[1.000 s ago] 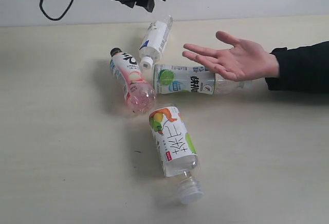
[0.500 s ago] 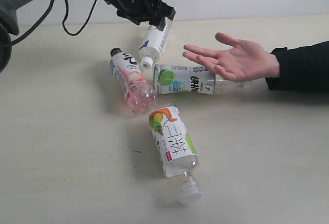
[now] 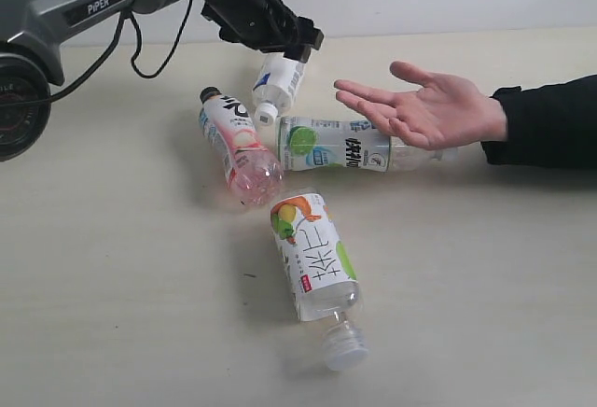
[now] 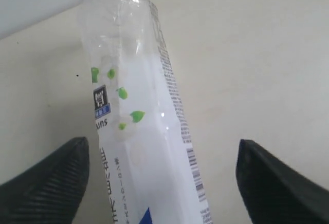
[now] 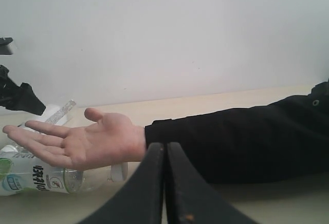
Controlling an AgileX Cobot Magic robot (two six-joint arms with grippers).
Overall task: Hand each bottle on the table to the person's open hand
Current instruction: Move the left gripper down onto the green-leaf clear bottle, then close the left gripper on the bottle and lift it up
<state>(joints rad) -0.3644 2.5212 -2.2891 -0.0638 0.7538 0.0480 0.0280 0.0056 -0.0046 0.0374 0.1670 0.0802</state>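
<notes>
Four bottles lie on the table (image 3: 112,276): a pink one with a black cap (image 3: 238,146), a lime-marked one (image 3: 336,143), a fruit-marked one (image 3: 312,253), and a blue-marked one (image 3: 278,85) at the back. My left gripper (image 3: 289,46) hangs open over the far end of the blue-marked bottle (image 4: 144,131). One black finger (image 4: 51,178) stands on either side of it, neither touching. The person's open hand (image 3: 429,108) is palm up, just right of that bottle and above the lime one. My right gripper (image 5: 164,149) is shut and empty, low near the black sleeve (image 5: 236,142).
The left arm (image 3: 84,6) with its black cable reaches in from the upper left. A pale wall runs along the table's back edge. The lime bottle's capped end (image 5: 118,171) lies under the person's hand (image 5: 87,142).
My left arm has come down and forward over the blue-marked bottle, and its jaws are still open. The bottles, the hand and the right gripper have stayed put.
</notes>
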